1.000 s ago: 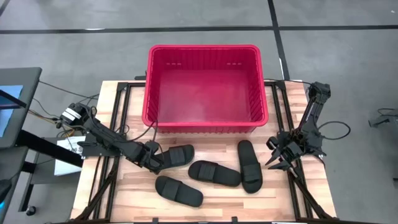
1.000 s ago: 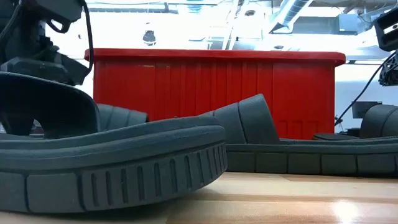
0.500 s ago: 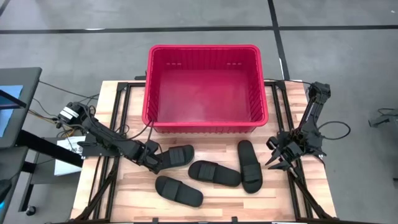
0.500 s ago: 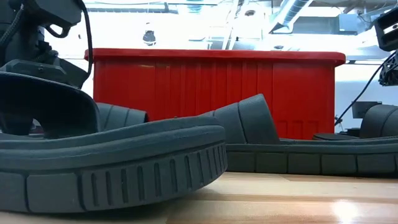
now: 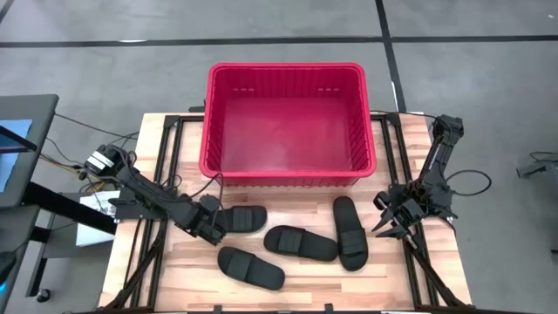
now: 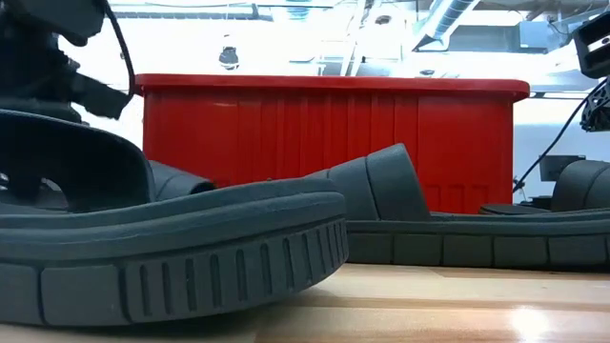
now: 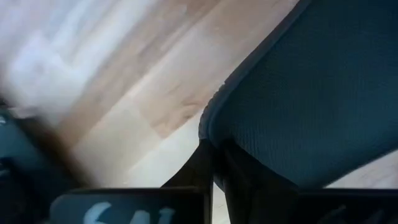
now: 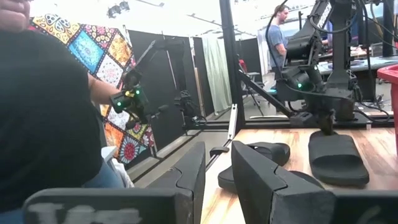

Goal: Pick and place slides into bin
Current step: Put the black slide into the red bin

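Observation:
Four black slides lie on the wooden table in front of the red bin [image 5: 288, 118]. One slide [image 5: 246, 218] lies just below the bin's left corner, and my left gripper [image 5: 213, 225] is shut on its left end. The others lie at the centre [image 5: 301, 242], to the right [image 5: 349, 232] and near the front edge [image 5: 250, 267]. My right gripper [image 5: 388, 227] waits at the table's right edge, fingers a little apart with nothing between them [image 8: 217, 177]. My left gripper has the slide's rounded end [image 7: 214, 127], the one toward the table's left edge, between its two fingers [image 7: 199, 171]. The fingers come from the table's left, slanting down, along the slide. The slide lies nearly flat, its far end over the table.
The bin [image 6: 324, 133] stands at the table's far middle, its inside bare. Black frame rails run along both sides of the table [image 5: 170, 166]. A person and other robot stands show beyond the table in the right wrist view [image 8: 280, 31].
My left gripper has shut on the left end of the slide below the bin's corner. That slide has slid a little toward the table's left edge and turned slightly. The other slides and my right arm have kept still.

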